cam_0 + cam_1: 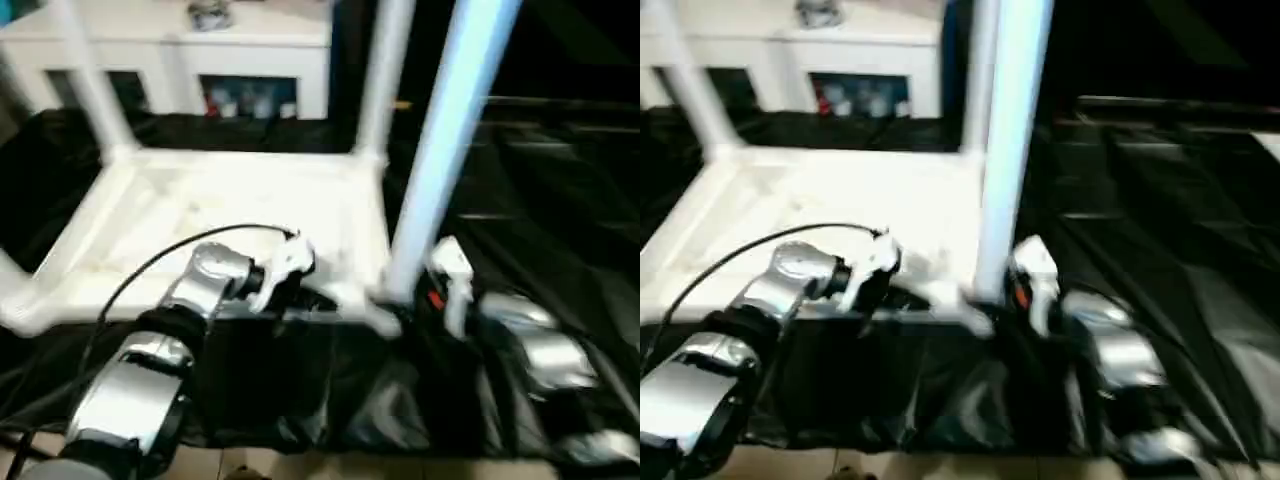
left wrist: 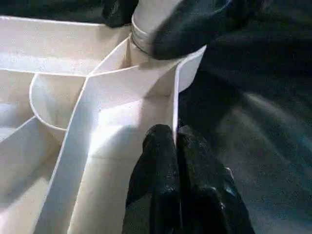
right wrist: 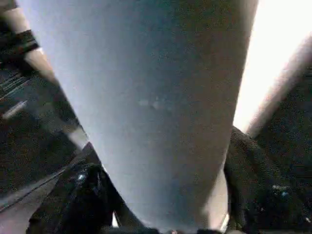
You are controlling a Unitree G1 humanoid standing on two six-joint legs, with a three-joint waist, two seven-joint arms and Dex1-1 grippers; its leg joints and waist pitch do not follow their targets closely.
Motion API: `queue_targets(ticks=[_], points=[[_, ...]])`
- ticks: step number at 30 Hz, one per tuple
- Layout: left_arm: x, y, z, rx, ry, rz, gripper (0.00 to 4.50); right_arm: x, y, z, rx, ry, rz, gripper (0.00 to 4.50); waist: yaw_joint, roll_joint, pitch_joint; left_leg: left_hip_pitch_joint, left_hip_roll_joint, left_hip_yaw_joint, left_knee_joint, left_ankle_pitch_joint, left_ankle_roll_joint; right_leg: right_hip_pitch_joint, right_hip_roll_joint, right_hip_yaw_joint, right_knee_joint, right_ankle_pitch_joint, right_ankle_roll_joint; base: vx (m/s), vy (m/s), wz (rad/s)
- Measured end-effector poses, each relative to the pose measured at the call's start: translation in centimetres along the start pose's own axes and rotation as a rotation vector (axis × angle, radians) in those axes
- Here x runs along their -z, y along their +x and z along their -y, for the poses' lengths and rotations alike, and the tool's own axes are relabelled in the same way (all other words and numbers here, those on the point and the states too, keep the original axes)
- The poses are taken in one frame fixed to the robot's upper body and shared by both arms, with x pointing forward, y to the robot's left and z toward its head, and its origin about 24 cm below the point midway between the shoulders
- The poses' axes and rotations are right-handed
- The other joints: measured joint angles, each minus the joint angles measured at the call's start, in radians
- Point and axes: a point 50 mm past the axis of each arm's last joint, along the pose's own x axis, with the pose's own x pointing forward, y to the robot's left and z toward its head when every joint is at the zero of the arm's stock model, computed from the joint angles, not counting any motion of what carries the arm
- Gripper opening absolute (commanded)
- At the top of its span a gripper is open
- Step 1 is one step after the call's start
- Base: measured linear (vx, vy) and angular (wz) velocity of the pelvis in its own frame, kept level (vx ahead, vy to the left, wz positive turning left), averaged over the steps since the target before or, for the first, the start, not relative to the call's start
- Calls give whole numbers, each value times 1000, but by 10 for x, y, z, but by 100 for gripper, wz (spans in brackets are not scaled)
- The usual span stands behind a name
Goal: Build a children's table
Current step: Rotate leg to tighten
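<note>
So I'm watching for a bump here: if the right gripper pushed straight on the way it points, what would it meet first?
The near right leg. It stands between the right gripper's fingers, right ahead and close, though whether the fingers touch it is unclear.

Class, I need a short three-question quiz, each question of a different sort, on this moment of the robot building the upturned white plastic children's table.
1. True or false: the left gripper is pinched shut on the thin rim of the white plastic ribbed tabletop.
2. Which thing stands between the right gripper's black fingers? A) the near-right long white tapered tubular leg; B) the white cabinet with glass doors; C) a black cable.
3. What covers the work surface under the tabletop?

Key: 1 true; 2 A; 3 black sheeting.
</note>
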Motion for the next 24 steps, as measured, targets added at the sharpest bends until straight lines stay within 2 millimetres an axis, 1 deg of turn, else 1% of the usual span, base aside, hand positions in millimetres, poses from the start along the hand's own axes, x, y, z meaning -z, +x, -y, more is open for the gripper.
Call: queue_targets(ticks=[1,2,4,6,7,8,9,10,12,13,15,18,22,24], points=[[-2,9,1,-47,-24,15,0,-1,6,2,101,32,13,259,-5,1,-1,0,0,-1,0,0,0,0,0,0,-2,0,0,0,0,0],[-5,14,1,-75,-33,24,0,-2,9,4,165,48,20,259,-11,1,-1,0,-1,-1,0,0,0,0,0,0,-3,0,0,0,0,0],[-8,22,2,-106,-48,28,0,-4,12,6,238,56,22,259,-16,4,-2,0,-2,-1,0,0,0,1,0,1,-5,0,0,0,0,0],[-8,24,3,-116,-57,32,0,-4,13,6,260,45,37,259,-17,7,-4,0,-2,-1,-1,0,0,1,0,2,-5,0,0,0,0,0],[-9,24,3,-116,-58,33,0,-4,13,6,260,41,43,294,-17,8,-4,-1,-2,-1,-1,0,0,1,0,1,-5,1,-1,0,0,0],[-9,24,3,-114,-58,34,0,-3,13,6,261,37,49,315,-16,9,-5,-1,-2,-1,-2,0,0,2,0,1,-5,1,-1,0,0,0],[-9,25,3,-111,-57,35,0,-3,13,6,262,28,45,315,-16,9,-5,-1,-2,-1,-2,0,0,2,0,1,-5,1,-1,0,0,0],[-10,26,4,-105,-56,37,0,-3,13,6,262,23,43,339,-14,10,-5,-2,-2,-1,-2,0,0,2,0,1,-5,3,-3,0,0,0],[-10,26,4,-96,-55,38,0,-3,13,6,247,26,47,339,-13,10,-5,-2,-2,-1,-2,0,0,2,0,1,-5,3,-3,0,0,0],[-10,26,5,-89,-53,39,0,-3,11,6,234,23,49,365,-12,11,-6,-2,-2,-1,-2,0,0,3,0,1,-5,4,-4,0,0,0],[-11,25,5,-70,-42,37,0,-3,6,9,180,7,46,381,-9,11,-6,-2,-2,-1,-2,0,0,2,0,1,-5,6,-7,0,0,0],[-9,19,7,7,-30,50,0,-3,-6,10,24,-72,2,411,-4,11,-5,-5,-1,-1,-3,0,0,0,0,0,-5,6,-8,0,0,0],[-5,6,6,81,-18,49,0,-5,-15,6,-154,-131,-32,411,8,11,-5,-7,2,0,-3,0,0,-4,3,-2,-2,4,-6,0,0,0],[-3,1,7,115,-9,43,0,-5,-20,5,-235,-154,-55,411,10,11,-5,-8,2,0,-2,0,1,-5,2,-2,-1,3,-6,0,0,0]])
